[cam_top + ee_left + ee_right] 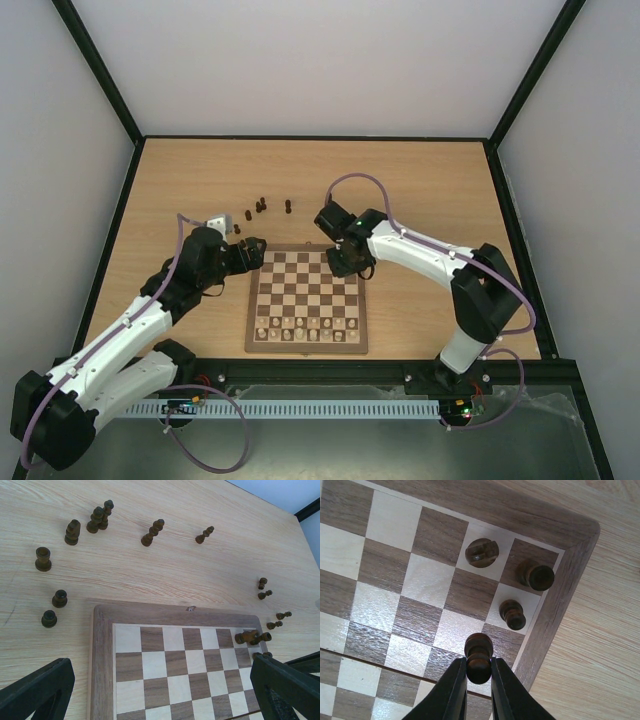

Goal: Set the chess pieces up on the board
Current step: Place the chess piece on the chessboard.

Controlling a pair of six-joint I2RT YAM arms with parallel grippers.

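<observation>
On your table [440, 190], the board [310, 282] lies by the near edge. Your left gripper [254, 244] hangs spread wide at its far left corner. Your right gripper [479, 669] clamps a dark pawn [479, 652] at the far right corner, beside three dark pieces [512, 614].

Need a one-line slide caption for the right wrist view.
Right gripper pinches a dark chessman at the board corner, three other dark pieces on squares nearby.

Twelve dark chess pieces [152, 532] stand on the table [150, 580] ahead of the left gripper [162, 682]. Three more stand on the one board [551, 610] just beyond the right gripper [479, 666], and a fourth sits pinched between its fingertips. The pale chessmen [305, 335] form two rows, too small to count.
</observation>
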